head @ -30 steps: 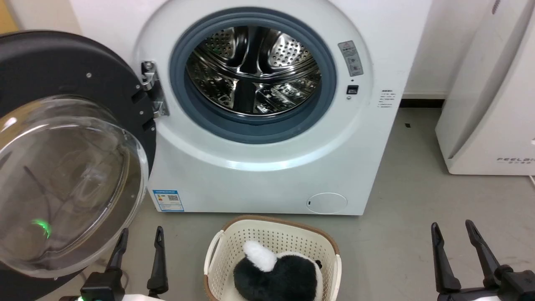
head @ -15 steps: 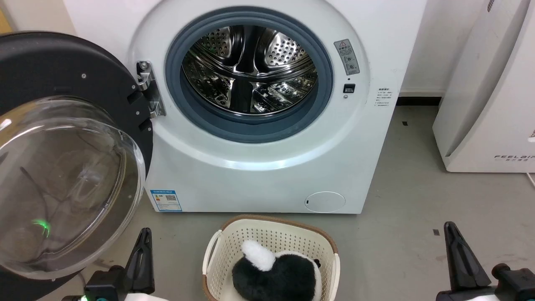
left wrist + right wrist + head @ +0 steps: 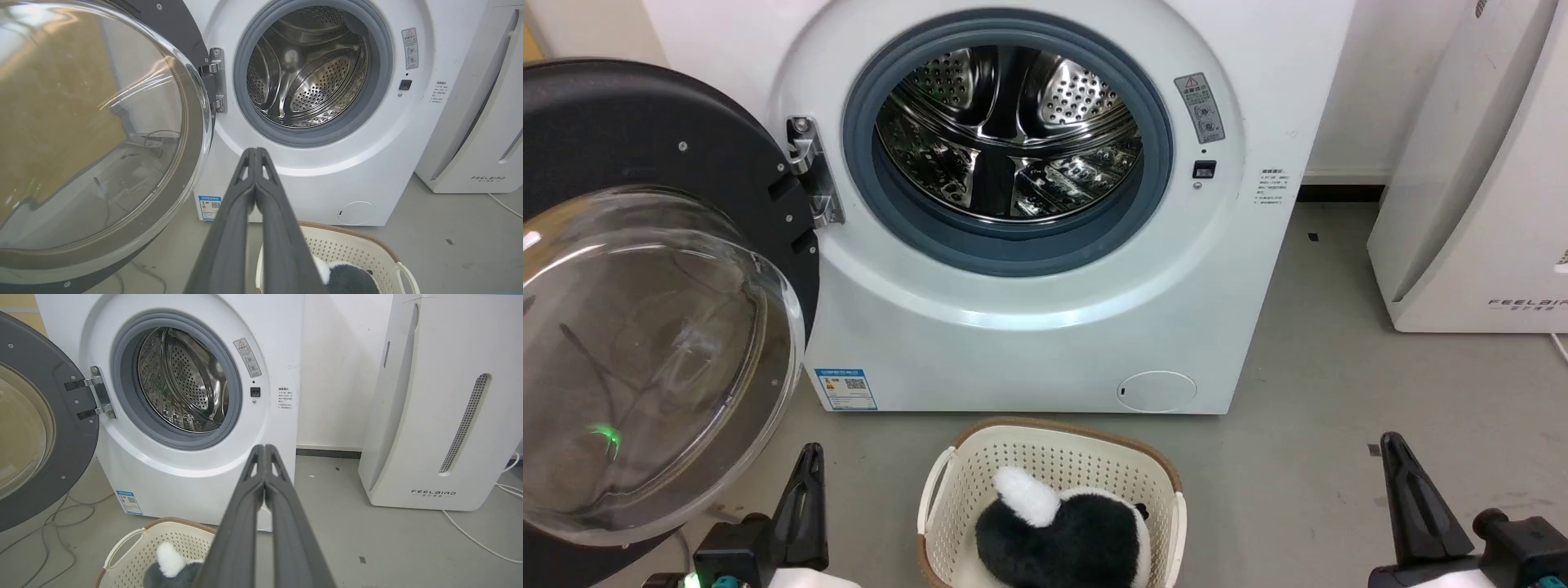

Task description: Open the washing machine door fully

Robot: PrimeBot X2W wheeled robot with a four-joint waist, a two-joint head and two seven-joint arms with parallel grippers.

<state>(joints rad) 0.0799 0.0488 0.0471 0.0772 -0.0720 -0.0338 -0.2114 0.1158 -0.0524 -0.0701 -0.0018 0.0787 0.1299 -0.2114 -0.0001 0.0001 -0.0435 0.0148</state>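
The white washing machine [image 3: 1029,343] [image 3: 318,183] [image 3: 179,473] stands ahead with its steel drum [image 3: 1009,135] exposed inside a grey rubber seal. Its glossy black washing machine door [image 3: 645,139] [image 3: 171,24] [image 3: 53,428] hangs swung out to the left on its hinge [image 3: 809,175], the clear glass bowl [image 3: 645,359] bulging toward me. My left gripper [image 3: 809,457] [image 3: 255,152] is shut on nothing, low beside the door's lower edge. Low at the right, my right gripper [image 3: 1392,445] [image 3: 264,448] is shut and empty, away from the machine.
A cream basket [image 3: 1160,482] [image 3: 359,245] [image 3: 126,543] holding a black-and-white plush toy [image 3: 1062,531] sits on the grey floor before the machine. A white FEELBAIR appliance [image 3: 1486,180] [image 3: 441,400] stands at the right. Cables [image 3: 53,522] lie on the floor under the door.
Both grippers have gone from open to shut, empty. The head camera shifted slightly; door and machine stand as before.
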